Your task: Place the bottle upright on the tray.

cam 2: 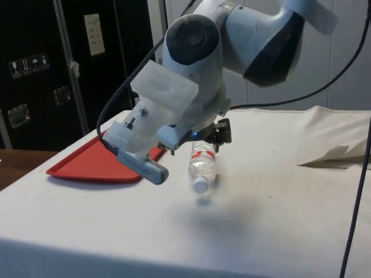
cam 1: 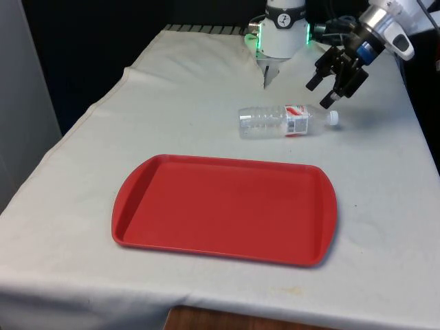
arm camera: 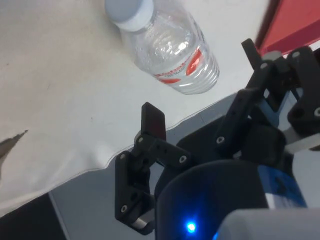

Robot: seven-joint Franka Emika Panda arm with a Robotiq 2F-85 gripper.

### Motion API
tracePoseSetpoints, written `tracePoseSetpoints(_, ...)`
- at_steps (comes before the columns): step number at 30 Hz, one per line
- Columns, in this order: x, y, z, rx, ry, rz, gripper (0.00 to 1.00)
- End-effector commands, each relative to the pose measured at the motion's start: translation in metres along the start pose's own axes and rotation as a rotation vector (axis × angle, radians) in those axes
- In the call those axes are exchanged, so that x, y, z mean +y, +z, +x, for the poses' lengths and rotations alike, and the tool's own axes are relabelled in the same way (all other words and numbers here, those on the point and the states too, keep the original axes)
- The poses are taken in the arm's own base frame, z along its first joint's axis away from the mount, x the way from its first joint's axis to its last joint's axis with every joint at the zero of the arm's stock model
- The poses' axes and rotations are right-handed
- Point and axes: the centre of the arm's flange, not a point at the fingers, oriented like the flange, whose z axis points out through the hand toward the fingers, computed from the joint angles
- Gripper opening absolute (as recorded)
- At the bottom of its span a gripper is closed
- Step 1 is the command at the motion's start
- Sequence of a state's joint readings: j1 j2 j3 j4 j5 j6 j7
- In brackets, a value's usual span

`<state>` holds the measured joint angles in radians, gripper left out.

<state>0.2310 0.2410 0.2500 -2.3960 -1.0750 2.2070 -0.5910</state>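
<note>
A clear plastic bottle point(cam 1: 282, 121) with a red-and-white label and a white cap point(cam 1: 333, 117) lies on its side on the white cloth, cap towards the front view's right. It rests just beyond the far rim of the red tray point(cam 1: 227, 206), which holds nothing. My gripper point(cam 1: 320, 95) hangs tilted above the cloth, a little past the cap end, open with nothing between its fingers. From the side, the bottle point(cam 2: 203, 165) lies under the gripper point(cam 2: 219, 134), the tray point(cam 2: 87, 165) behind it. In the wrist view the bottle point(arm camera: 170, 50) is just ahead of the spread fingers point(arm camera: 152, 120).
A raised fold in the cloth point(cam 1: 267, 72) sits near the robot's base, also visible as a cloth crease point(cam 2: 330, 153) from the side. The table's edge point(cam 1: 416, 124) runs close by on the front view's right.
</note>
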Motion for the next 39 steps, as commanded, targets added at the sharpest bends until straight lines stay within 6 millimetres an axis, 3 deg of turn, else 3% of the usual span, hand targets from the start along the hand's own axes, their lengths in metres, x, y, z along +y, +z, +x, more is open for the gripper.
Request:
tracePoseSetpoints(1,0.000,0.000,0.000,-0.004,0.001,-0.005,1.00)
tracePoseSetpoints(16,-0.004,0.010,0.004,-0.022,-0.011,0.019,1.00)
tracePoseSetpoints(39,-0.009,0.017,0.011,-0.187,-0.001,0.017,1.00)
